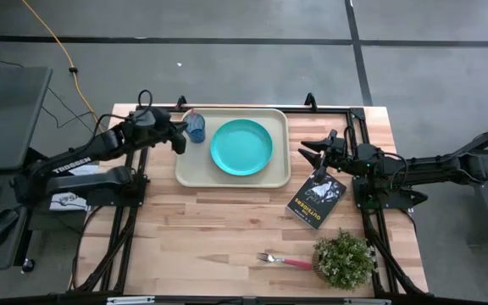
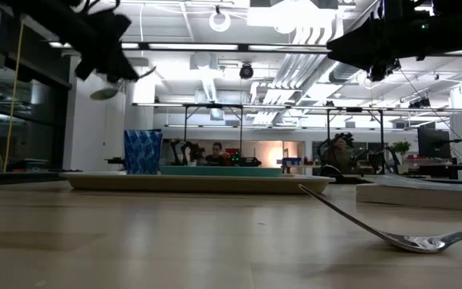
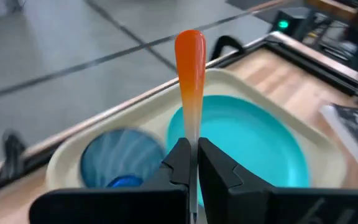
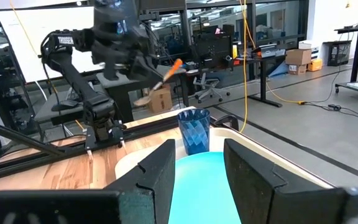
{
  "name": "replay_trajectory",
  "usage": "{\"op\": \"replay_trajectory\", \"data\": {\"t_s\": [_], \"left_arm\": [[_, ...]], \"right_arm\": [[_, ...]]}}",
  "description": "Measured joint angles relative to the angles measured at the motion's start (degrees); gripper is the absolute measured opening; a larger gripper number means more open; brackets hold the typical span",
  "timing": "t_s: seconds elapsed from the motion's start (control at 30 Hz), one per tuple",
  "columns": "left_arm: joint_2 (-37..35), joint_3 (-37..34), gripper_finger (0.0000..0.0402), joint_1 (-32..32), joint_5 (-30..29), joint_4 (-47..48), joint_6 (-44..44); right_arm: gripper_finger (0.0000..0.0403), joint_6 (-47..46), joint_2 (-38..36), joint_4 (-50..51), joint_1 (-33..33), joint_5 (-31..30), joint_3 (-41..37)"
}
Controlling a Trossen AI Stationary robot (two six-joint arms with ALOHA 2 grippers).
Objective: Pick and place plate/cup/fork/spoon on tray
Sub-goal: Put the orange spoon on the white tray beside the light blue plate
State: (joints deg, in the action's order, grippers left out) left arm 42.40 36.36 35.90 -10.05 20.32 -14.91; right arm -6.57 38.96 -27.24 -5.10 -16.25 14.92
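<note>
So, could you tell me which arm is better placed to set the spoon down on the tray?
The left. Its end effector is shut on the spoon and hangs over the tray beside the cup. The right end effector is open and empty, off the tray's right edge, above the book.

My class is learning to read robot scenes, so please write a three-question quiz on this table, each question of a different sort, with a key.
1. True or false: the plate already lies on the tray.
2. What does the left end effector hold? A) the fork B) the spoon C) the cup
3. Fill in: the fork lies on the table beside the potted ____.

Key
1. True; the cup stands on the tray too.
2. B: it is shut on the spoon, orange handle pointing out, above the tray's cup end.
3. plant. The right end effector waits open past the tray's other end, near the book.
</note>
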Motion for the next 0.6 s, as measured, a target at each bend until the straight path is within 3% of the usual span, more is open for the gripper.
{"op": "replay_trajectory", "data": {"t_s": [0.3,0.6], "left_arm": [[6.64,8.68,0.0000,-12.40,-5.91,3.02,7.76],[11.36,10.62,0.0000,-21.20,-7.90,3.48,13.25]], "right_arm": [[0.0129,-0.10,0.01,0.02,0.00,-0.05,0.00],[0.0129,-1.38,0.02,0.02,0.00,-0.05,0.00]]}}
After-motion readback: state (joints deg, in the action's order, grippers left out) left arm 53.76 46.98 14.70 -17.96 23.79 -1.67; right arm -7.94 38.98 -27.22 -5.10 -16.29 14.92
